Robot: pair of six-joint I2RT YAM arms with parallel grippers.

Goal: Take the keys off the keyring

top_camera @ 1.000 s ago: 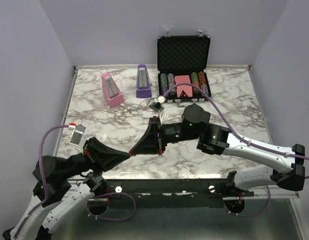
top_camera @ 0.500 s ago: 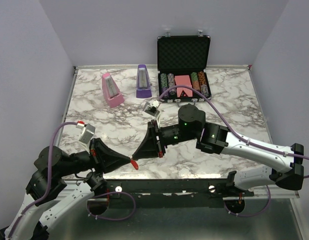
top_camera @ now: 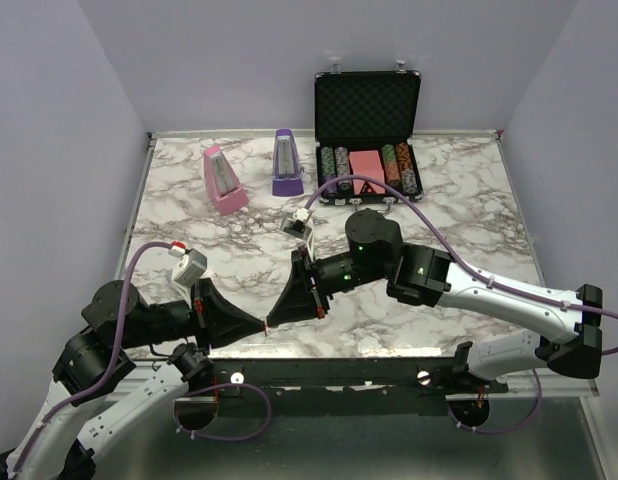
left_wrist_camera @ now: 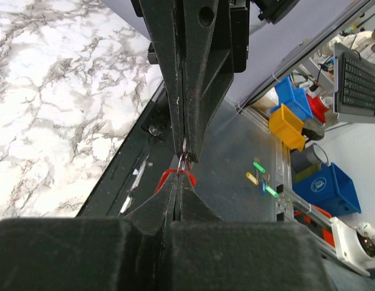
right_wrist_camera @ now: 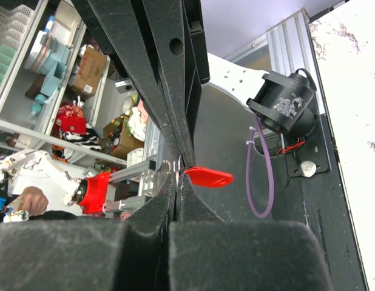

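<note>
- Top: left claw (top_camera: 257, 326) and right claw (top_camera: 273, 321), both shut, meet tip to tip above the near edge of the table (top_camera: 459, 210), with the red keyring (top_camera: 264, 327) between them.
- Left wrist: left claw clamps the keyring (left_wrist_camera: 175, 175) loop. Right claw pinches the silvery keys (left_wrist_camera: 184, 159), likely so it can pull them apart.
- Right wrist: keyring (right_wrist_camera: 209, 176) sticks out sideways, with open room all round.

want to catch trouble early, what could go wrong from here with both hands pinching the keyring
1. The left hand and right hand grip the red keyring tip to tip by their very ends, so a pull may slip it free.
2. They meet near the front edge of the table; a dropped piece could fall onto the dark frame below.
</note>
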